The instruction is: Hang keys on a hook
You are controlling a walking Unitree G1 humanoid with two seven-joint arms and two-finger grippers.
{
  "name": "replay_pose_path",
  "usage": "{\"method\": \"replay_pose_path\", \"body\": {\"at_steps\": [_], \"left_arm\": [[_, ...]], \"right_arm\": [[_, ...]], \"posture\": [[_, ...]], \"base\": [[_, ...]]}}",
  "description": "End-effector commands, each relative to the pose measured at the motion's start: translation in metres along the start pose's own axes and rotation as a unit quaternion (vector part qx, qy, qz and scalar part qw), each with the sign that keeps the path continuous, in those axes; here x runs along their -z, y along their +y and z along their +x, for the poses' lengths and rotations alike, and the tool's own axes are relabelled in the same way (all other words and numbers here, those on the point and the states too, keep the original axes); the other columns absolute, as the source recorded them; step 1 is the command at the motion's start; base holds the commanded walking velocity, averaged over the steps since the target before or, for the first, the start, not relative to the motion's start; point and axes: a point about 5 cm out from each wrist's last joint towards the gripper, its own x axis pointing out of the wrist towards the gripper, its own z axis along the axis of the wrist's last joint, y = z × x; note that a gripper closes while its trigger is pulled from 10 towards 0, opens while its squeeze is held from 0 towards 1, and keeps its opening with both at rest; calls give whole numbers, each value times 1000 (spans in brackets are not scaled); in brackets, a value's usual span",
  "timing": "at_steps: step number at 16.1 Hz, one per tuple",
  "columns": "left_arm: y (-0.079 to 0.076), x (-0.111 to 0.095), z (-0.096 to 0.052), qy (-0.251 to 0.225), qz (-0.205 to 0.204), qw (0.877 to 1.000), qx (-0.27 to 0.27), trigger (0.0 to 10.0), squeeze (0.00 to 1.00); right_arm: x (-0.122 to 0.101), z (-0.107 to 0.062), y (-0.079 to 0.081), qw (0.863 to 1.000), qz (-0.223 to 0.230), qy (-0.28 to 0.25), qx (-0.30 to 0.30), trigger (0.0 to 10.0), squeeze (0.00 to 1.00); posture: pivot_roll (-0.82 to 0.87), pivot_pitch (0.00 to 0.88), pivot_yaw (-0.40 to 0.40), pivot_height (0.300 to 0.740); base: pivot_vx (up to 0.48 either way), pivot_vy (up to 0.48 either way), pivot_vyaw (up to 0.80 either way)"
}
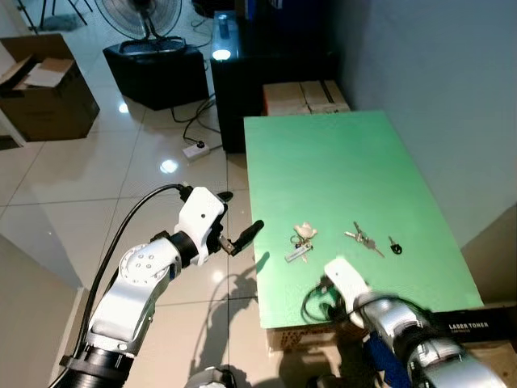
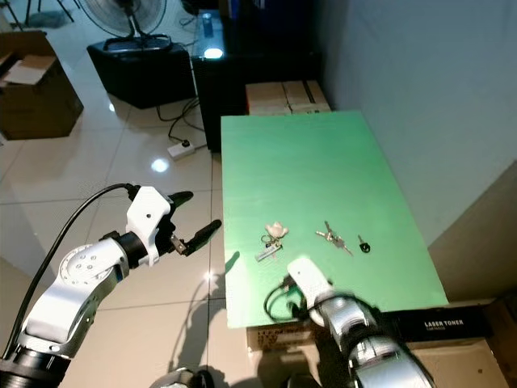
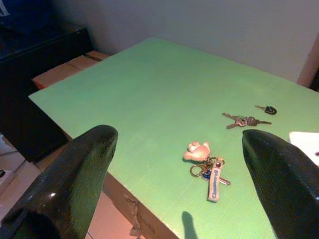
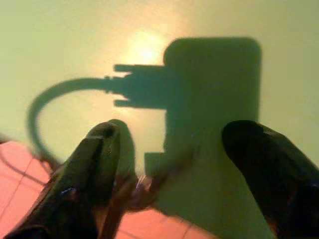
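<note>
Near the front edge of the green table (image 1: 339, 162) lie three sets of keys: a bunch with a pale charm and strap (image 1: 303, 241), a plain bunch (image 1: 362, 238) beside it, and a single black-headed key (image 1: 395, 246) toward the right edge; the left gripper (image 1: 236, 223) hangs off the left edge, fingers apart; the left wrist view shows the strap (image 3: 215, 178) clearly; the right gripper (image 4: 174, 174) is above the front edge, fingers spread, casting a shadow (image 4: 199, 94).

Green table (image 1: 339, 162) on glossy tiled floor (image 1: 73, 186).
</note>
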Motion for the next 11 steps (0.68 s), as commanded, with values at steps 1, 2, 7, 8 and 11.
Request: {"method": "replay_pose_path", "body": {"at_steps": [1, 2, 7, 8, 11], "left_arm": [[2, -7, 0, -9, 9, 1000, 4, 10000, 0], [2, -7, 0, -9, 9, 1000, 4, 10000, 0], [-1, -8, 0, -13, 9, 1000, 4, 10000, 0], [-1, -9, 1, -16, 9, 1000, -1, 10000, 0], [8, -10, 6, -31, 13, 998, -58, 10000, 0]], "right_arm": [[-4, 1, 1, 1000, -16, 2, 12, 10000, 0], [-4, 2, 1, 1000, -17, 1, 13, 10000, 0], [-14, -3, -14, 999, -11, -27, 46, 10000, 0], [-20, -4, -18, 997, -4, -57, 53, 10000, 0], [-47, -29, -60, 971, 24, -198, 133, 10000, 0]], "posture": [[-45, 98, 43, 740], [-45, 98, 43, 740], [-45, 88, 39, 740], [-51, 81, 39, 740], [-70, 63, 36, 740]], "base": [[0, 0, 0], [0, 0, 0], [0, 0, 0], [0, 0, 0], [0, 0, 0]]}}
